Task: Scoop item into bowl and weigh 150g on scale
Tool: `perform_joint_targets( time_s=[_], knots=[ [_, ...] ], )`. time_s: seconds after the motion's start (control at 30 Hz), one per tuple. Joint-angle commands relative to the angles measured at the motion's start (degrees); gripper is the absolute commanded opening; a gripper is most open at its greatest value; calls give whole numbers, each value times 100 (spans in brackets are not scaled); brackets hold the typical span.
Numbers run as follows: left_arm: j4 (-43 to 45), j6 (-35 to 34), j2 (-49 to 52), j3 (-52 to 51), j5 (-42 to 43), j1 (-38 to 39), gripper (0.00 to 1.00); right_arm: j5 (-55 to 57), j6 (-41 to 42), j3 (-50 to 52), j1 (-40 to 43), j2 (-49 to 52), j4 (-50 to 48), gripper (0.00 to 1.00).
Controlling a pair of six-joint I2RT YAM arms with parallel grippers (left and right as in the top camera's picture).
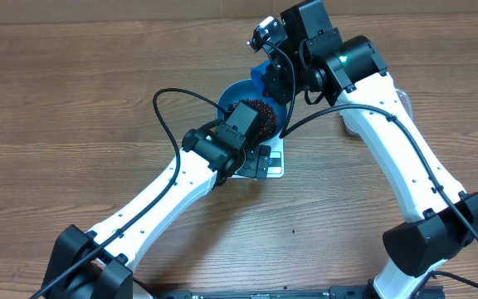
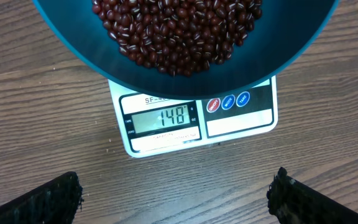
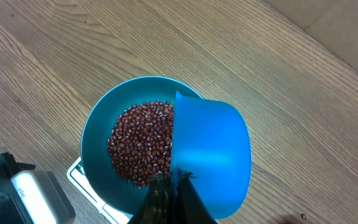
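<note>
Overhead: the blue bowl of red beans sits on the white scale. Left wrist: the left jaws stand wide open and empty before the scale, whose display shows 148. Right wrist: the right jaws grip the blue scoop over the bowl; add only a few beans, gently.

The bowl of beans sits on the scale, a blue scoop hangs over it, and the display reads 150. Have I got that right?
Not quite. The display reads 148, not 150, as the left wrist view shows. The rest holds: the bowl of beans sits on the scale, and the blue scoop hangs over it.
</note>
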State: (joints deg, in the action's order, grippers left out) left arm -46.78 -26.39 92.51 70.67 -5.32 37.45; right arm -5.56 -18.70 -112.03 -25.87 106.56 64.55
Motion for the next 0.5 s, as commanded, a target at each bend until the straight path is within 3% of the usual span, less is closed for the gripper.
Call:
perform_joint_targets(
  time_s=[0.0,0.3,0.47],
  knots=[
    [-7,109,50,63,48,7,100,-9,24,-120,33,-98,-35,4],
    [-7,109,50,63,48,7,100,-352,55,-118,20,-98,9,4],
    [-7,109,50,63,48,7,100,114,199,-118,52,-98,-164,4]
  ],
)
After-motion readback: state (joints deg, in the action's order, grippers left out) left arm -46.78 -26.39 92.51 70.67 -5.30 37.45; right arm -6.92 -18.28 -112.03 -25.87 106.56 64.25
